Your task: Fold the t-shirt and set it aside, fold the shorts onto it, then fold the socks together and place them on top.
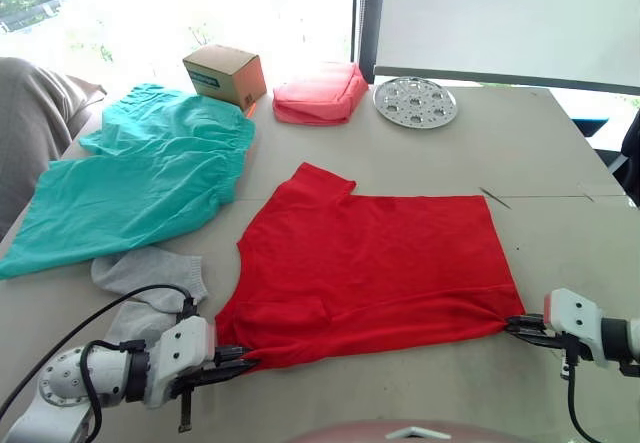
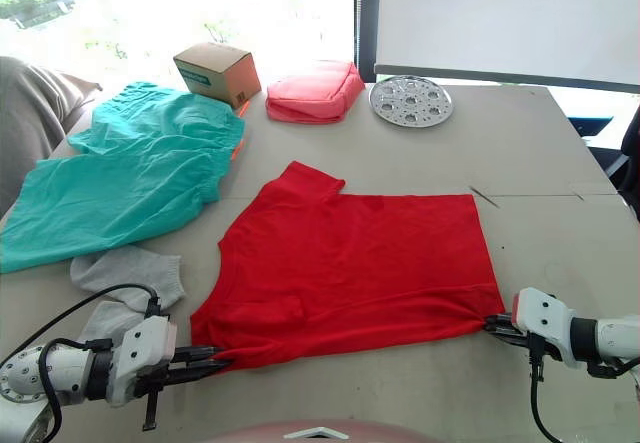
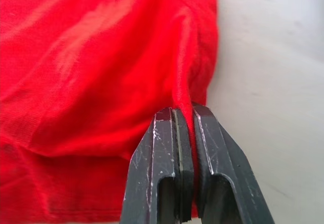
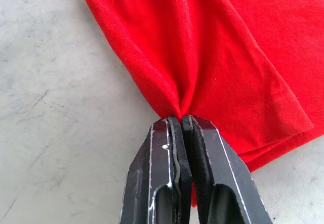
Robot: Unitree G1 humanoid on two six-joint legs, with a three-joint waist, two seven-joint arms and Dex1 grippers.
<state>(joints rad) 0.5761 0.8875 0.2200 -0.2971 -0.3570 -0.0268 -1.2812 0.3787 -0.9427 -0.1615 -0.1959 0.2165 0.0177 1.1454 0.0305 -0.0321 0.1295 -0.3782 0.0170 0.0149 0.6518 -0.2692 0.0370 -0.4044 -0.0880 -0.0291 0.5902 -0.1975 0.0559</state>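
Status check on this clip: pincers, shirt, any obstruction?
Left pincer and right pincer both shut on the bright red cloth t-shirt, near corners. Shirt flat on table. Grey knitted socks beside the left pincer, not blocking.

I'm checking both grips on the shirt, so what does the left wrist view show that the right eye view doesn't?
Left wrist view alone: the left gripper up close, its fingers shut on a thin ridge of the t-shirt.

Right eye view alone: the right gripper pinching the opposite near corner, plus the shorts, socks, cardboard box, pink pouch and metal tray.

Both: red cloth on the grey table.
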